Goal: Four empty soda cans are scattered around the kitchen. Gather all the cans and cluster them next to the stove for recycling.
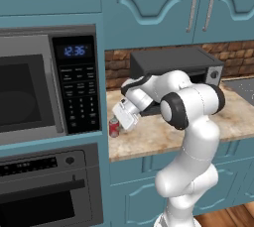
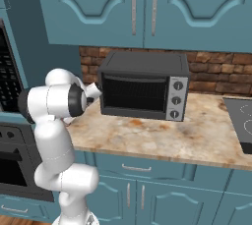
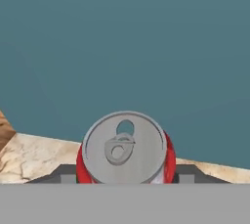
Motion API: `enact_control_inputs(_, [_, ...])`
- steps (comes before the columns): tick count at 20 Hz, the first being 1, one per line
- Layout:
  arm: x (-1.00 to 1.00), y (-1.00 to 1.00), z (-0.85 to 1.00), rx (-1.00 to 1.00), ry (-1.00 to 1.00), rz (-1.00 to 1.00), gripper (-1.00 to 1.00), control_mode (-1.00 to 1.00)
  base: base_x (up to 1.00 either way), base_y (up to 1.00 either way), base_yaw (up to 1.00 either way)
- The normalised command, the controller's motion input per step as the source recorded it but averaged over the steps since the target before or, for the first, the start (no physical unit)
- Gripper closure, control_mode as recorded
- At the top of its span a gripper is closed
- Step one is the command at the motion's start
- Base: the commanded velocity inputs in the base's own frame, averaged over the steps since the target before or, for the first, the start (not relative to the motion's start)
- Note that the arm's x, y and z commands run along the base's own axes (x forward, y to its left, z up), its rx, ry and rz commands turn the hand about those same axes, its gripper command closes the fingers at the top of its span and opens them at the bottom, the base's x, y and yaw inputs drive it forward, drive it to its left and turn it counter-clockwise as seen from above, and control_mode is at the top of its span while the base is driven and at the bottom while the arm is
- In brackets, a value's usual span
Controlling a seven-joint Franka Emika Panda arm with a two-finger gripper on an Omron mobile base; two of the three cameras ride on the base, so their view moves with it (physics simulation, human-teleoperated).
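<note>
**Tool closes on a red can by the oven tower**

The marble worktop (image 1: 163,137) runs from the teal oven tower toward the stove (image 2: 241,121) at far right, toaster oven (image 2: 142,89) between. At the worktop's left end stands a red soda can (image 1: 114,128), upright, just beside the tower wall. The tool (image 1: 120,119) sits over it, fingers flanking the can (image 3: 124,149), apparently pinching it. Best lift straight up, clear of the wall, before swinging right.

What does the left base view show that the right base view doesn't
Left base view: the red soda can standing on the counter's left end beside the oven column, the gripper at it, and the microwave's lit clock. Right base view: the toaster oven's glass door and three knobs head-on. Both: the toaster oven, the granite counter, the stove's edge.
</note>
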Motion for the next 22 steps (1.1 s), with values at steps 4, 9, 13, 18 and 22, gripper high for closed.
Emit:
enact_control_inputs(4, [0.0, -0.05, 0.0, 0.0, 0.0, 0.0, 1.0, -1.0, 0.0, 0.0, 0.0])
enact_control_inputs(9, [0.0, -0.28, 0.07, 0.0, 0.0, -0.11, 1.0, -1.0, 0.0, 0.0, 0.0])
enact_control_inputs(13, [-0.09, -0.41, 0.11, 0.01, 0.0, -0.27, 1.0, -1.0, 0.0, 0.0, 0.0])
enact_control_inputs(18, [-0.31, -0.5, 0.03, 0.02, 0.02, -0.39, 1.0, -1.0, 0.0, 0.0, 0.0])
enact_control_inputs(22, [-0.27, -0.36, 0.1, 0.0, 0.05, -0.42, 1.0, -1.0, 0.0, 0.0, 0.0])
